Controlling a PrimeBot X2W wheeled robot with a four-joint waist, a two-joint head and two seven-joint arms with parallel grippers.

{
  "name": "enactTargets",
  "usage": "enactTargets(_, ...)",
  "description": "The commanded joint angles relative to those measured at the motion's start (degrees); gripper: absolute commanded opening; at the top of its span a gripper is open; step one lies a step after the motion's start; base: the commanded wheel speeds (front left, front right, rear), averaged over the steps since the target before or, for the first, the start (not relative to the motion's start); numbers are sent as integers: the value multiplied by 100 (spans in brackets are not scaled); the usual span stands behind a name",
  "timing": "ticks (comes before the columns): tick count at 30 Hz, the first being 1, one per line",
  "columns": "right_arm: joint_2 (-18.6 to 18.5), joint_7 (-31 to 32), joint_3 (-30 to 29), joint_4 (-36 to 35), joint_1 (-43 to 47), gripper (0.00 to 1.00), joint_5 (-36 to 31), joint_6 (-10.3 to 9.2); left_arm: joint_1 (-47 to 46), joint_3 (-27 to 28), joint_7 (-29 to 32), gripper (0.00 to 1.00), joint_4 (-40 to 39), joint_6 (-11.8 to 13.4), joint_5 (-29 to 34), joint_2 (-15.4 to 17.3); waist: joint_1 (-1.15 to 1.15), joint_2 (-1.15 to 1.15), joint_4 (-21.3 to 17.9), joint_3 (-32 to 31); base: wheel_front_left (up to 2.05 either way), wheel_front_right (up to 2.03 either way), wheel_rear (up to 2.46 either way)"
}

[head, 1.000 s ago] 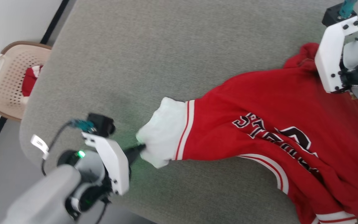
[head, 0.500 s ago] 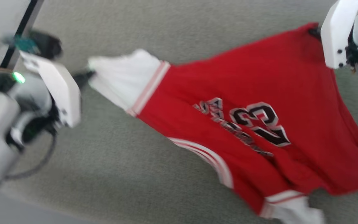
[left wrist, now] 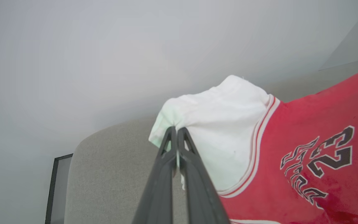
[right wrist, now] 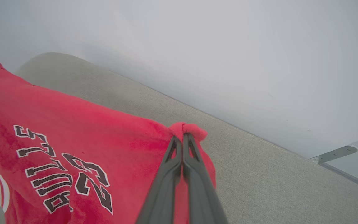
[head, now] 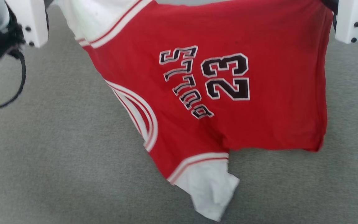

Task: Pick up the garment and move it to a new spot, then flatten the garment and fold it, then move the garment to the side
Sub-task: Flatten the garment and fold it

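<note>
Had my left gripper (left wrist: 176, 132) clamped on the white sleeve (left wrist: 219, 124) and my right gripper (right wrist: 182, 138) pinched on a red corner, so the garment (head: 272, 102) hung spread out between them over the grey surface (head: 48, 161). Probably easier to carry that way.

The left gripper (left wrist: 176, 129) has its two dark fingers pressed together, tips pinching the white sleeve of the garment (left wrist: 219, 130); the right gripper (right wrist: 182, 137) is closed likewise, tips nipping a red bunch of cloth; in the head view the left wrist (head: 31, 21) sits at the top left corner, the right wrist (head: 350, 21) at the top right, both high and well apart.
</note>
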Motion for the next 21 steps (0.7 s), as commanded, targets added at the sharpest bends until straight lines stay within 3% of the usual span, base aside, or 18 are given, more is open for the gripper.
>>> enactTargets(1, 101, 47, -118, -34, -29, 0, -155, -2, -257, -3, -3, 0, 191, -65, 71, -126, 0, 0, -116, -95, 0, 0, 0)
enactTargets(8, 476, 96, -461, 82, -241, 0, -578, -2, -944, -60, -283, 0, 852, -302, 302, -471, 0, 0, -305, -31, 0, 0, 0)
enactTargets(14, 794, -388, -526, 577, -863, 0, -1257, -2, -1683, 3, -912, 0, 1669, -377, 602, -792, 0, 0, -493, 343, 0, 0, 0)
enactTargets(20, 1124, -2070, -665, 1484, -1814, 0, -2141, -2, -2624, 43, -2277, 0, 2443, -257, 1222, -1051, 0, 0, -609, 780, 0, 0, 0)
enactTargets(21, 1211, -2803, -698, 1769, -2146, 0, -2510, -2, -2955, 53, -2888, 0, 2688, -177, 1455, -1120, 0, 0, -622, 898, 0, 0, 0)
